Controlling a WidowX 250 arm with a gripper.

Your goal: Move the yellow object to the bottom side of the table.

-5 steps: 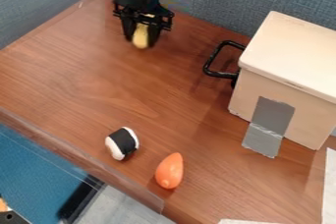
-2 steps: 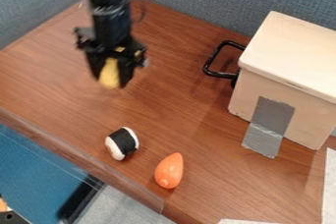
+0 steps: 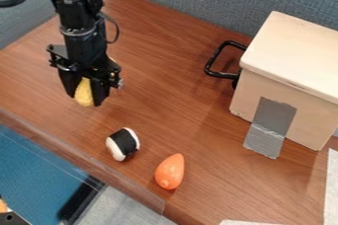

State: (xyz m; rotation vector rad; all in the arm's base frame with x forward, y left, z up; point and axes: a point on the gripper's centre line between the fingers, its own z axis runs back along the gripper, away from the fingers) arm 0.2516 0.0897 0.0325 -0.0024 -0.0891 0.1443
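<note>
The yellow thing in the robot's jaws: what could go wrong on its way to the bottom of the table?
The rounded yellow object sits between the black jaws with its lower end poking out, so it might slip free. Moving toward the bottom of the brown wooden table, it could bump the black-and-white rounded object or the orange teardrop-shaped object. Set down too near the table's lower-left edge, its rounded shape might let it roll.
</note>
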